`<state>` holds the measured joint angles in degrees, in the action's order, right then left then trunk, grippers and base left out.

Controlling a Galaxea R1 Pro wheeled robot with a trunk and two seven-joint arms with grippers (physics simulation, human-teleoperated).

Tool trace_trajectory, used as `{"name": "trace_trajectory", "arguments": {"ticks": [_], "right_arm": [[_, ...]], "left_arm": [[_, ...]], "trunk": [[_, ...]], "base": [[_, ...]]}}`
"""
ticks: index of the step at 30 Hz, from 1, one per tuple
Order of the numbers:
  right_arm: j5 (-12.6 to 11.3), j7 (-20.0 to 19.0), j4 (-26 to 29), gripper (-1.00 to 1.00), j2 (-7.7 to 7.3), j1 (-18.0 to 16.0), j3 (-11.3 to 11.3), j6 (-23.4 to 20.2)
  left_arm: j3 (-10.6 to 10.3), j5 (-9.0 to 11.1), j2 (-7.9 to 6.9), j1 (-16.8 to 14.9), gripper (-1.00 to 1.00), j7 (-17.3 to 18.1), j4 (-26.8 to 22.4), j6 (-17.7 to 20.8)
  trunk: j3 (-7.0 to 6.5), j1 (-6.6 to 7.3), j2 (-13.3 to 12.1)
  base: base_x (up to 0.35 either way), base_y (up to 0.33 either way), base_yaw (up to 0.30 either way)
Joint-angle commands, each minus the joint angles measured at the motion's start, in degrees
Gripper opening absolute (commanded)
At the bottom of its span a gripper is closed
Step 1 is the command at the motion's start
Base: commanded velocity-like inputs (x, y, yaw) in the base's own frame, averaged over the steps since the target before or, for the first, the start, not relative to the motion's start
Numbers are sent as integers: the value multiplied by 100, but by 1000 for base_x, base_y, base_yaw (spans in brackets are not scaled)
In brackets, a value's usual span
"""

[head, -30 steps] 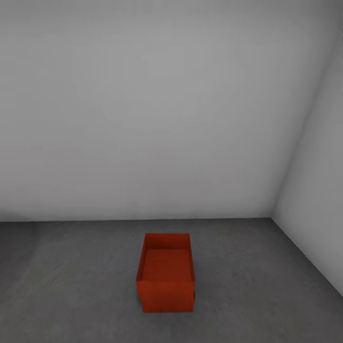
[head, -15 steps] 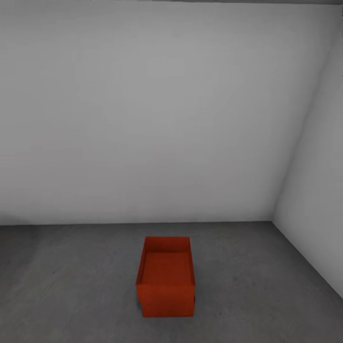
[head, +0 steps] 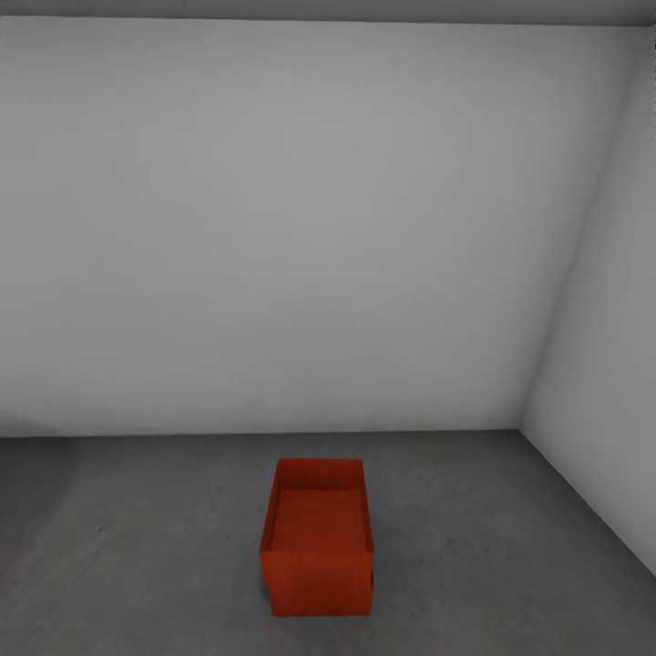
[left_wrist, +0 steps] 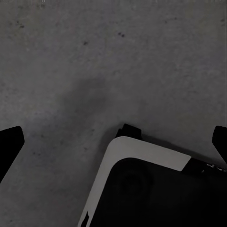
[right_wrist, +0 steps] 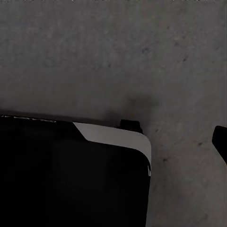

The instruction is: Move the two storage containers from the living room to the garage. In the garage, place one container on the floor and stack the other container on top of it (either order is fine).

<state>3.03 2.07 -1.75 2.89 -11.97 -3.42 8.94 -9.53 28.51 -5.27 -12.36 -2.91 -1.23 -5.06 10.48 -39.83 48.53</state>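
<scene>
White walls (head: 273, 228), seemingly concrete floor (head: 137, 565)

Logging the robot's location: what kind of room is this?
Probably a garage: bare white walls meet in a corner, the floor is rough dark grey concrete, and an orange-red storage container sits on it.

You have one storage container (head: 317, 538) standing on the garage floor (head: 137, 547), ahead of you and near the middle, before the back wall (head: 273, 228); the side wall (head: 610, 383) meets it to your right
</scene>
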Motion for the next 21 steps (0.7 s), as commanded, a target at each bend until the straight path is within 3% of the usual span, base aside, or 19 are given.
{"name": "trace_trajectory", "arguments": {"ticks": [1, 21], "right_arm": [[31, 22, -19, 100, 1, -9, -33, 27], [23, 98, -19, 100, 2, -7, -36, -21]], "left_arm": [[-49, 40, 0, -3, 100, -17, 0, -12], [-49, 40, 0, -3, 100, -17, 0, -9]], "trunk": [[-1, -1, 6], [-185, -1, 6]], "base": [[0, 0, 0], [0, 0, 0]]}}
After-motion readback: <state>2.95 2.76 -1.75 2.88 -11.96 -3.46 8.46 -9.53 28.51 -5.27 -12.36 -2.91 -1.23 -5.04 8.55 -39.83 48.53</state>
